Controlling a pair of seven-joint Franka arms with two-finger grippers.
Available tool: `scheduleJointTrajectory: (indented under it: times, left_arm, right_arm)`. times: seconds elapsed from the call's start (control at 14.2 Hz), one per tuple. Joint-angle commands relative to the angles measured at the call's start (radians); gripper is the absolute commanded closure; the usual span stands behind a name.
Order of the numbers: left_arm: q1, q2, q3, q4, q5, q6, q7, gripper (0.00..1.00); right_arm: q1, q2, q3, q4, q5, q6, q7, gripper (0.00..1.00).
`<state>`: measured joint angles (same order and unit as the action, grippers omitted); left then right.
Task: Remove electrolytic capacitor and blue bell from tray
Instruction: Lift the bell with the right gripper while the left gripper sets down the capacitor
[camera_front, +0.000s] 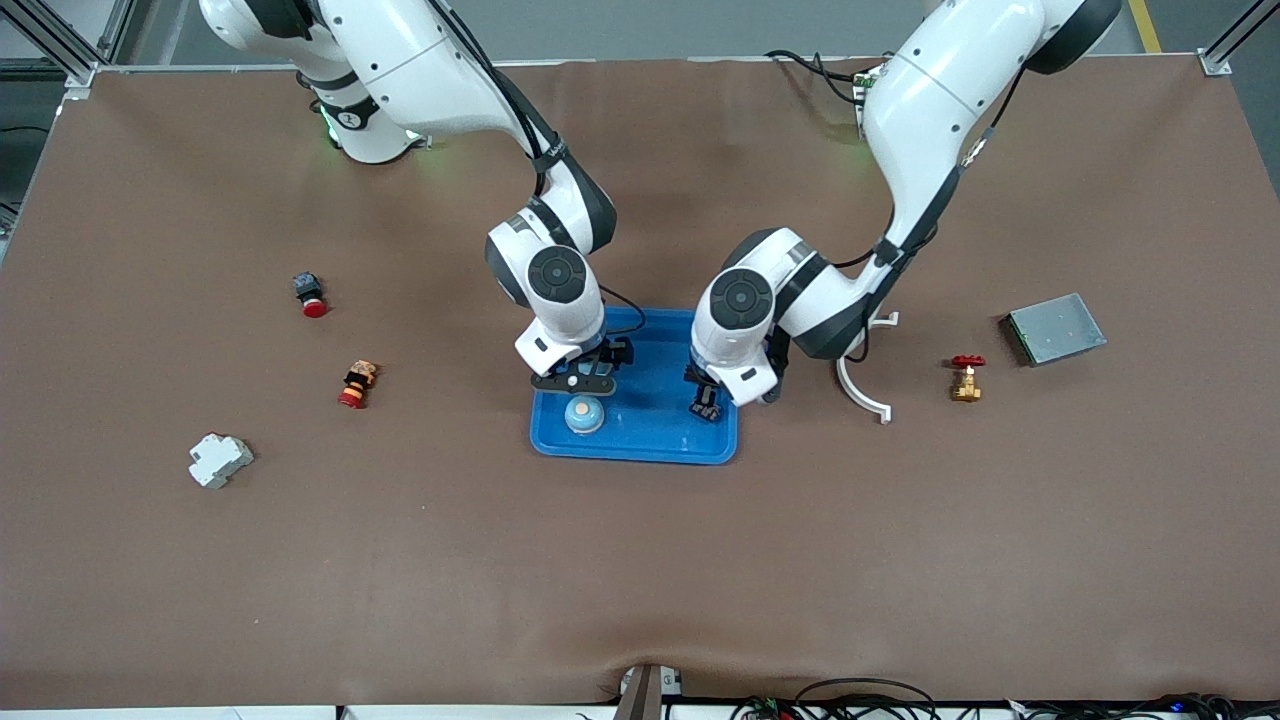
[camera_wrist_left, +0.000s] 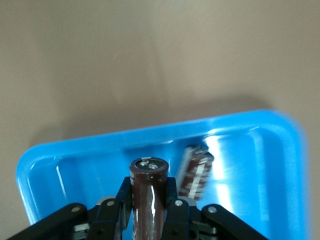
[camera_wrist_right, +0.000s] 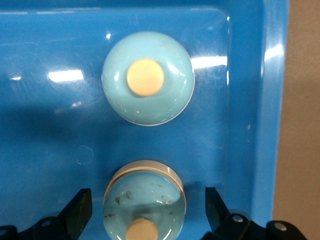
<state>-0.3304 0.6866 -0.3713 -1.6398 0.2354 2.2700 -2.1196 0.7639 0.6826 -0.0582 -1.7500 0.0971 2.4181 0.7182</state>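
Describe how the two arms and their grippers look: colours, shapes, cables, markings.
Both arms are glossy white with rounded shells and dark grey round caps at the joints. Black cables run along each. The right arm has a green light by its base. The left gripper and the right gripper are black, each with two fingers and small silver screws.

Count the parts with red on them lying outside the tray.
3. Toward the right arm's end, a push button and, nearer the camera, an orange part; toward the left arm's end, a brass valve. The arms could hide more.
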Motion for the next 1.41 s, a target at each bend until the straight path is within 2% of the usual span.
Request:
scheduleJointTrajectory:
  times: [0.0,0.14,0.35,0.49,0.7,0.77,0.84,1.12,1.34]
  left_arm:
    - [0.022,-0.088,0.006,-0.023,0.022,-0.069,0.016,1.00]
    - [0.068,-0.154,0.003,-0.057,0.027,-0.157,0.129,1.00]
    - [0.189,-0.238,0.000,-0.161,0.027,-0.182,0.300,1.00]
    - [0.279,-0.274,0.000,-0.228,0.027,-0.181,0.427,1.00]
    - [0.372,-0.330,0.000,-0.317,0.028,-0.182,0.559,1.00]
    - [0.399,-0.332,-0.001,-0.334,0.028,-0.181,0.588,1.00]
    - [0.416,-0.323,0.000,-0.345,0.028,-0.175,0.592,1.00]
    - [0.467,-0.271,0.003,-0.394,0.027,-0.095,0.592,1.00]
    - [0.498,-0.233,0.005,-0.431,0.065,-0.008,0.592,1.00]
  right_arm:
    - [0.020,0.006,-0.008,0.000,-0.008,0.009,0.020,0.00]
    - [0.021,0.006,-0.008,0.000,-0.008,0.009,0.021,0.00]
    - [0.023,0.005,-0.008,0.001,-0.007,0.009,0.021,0.00]
    - [0.023,0.005,-0.008,0.003,-0.005,0.009,0.021,0.31]
    - [0.023,0.005,-0.008,0.003,-0.005,0.007,0.021,0.70]
    - [0.023,0.003,-0.008,0.004,-0.005,0.007,0.021,0.80]
    - [0.023,0.003,-0.008,0.006,-0.005,0.004,0.020,0.85]
    - [0.015,-0.026,-0.009,0.009,-0.005,-0.033,0.014,0.86]
    - [0.006,-0.136,-0.015,0.026,-0.007,-0.190,0.000,0.86]
